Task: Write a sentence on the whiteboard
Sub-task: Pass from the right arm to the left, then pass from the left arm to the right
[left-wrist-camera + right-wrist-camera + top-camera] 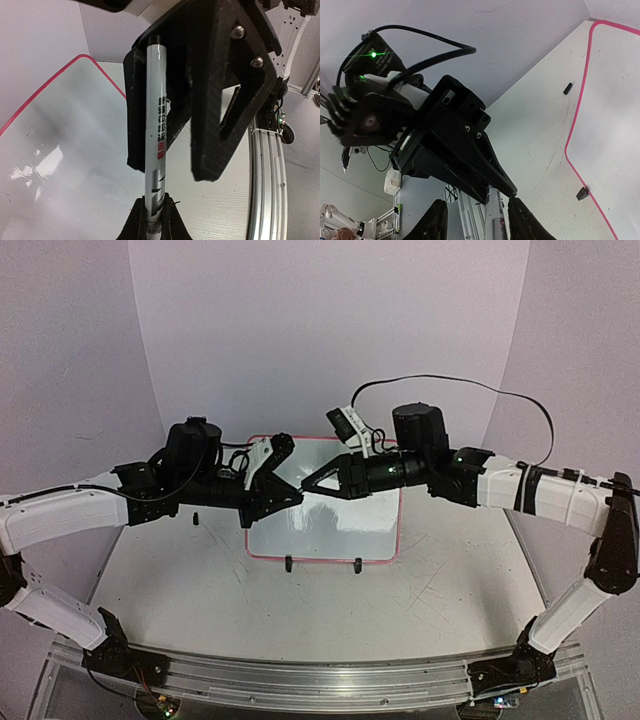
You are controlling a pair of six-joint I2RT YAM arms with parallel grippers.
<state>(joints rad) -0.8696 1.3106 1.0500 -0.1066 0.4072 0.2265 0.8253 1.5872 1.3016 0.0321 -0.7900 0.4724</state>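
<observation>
Whiteboard position: the whiteboard sits at mid-table, at 12 o'clock from the arm bases. It has a pink rim and two black clip feet on its 6 o'clock edge.
Whiteboard face: the visible part is white, with glare patches in the left wrist view.
Left gripper: the left gripper reaches in from 9 o'clock, above the upper half of the whiteboard. Its fingers are clamped tight on one end of the marker.
Marker: the marker has a white barrel with black and red print. In the left wrist view it runs toward 12 o'clock, passing between the other pincer's fingers.
Right gripper: the right gripper reaches in from 3 o'clock, tip to tip with the left gripper. Its fingers are parted, one on each side of the barrel, with a gap showing, so there is no grip.
Table: the table is a scratched grey surface under the whiteboard.
</observation>
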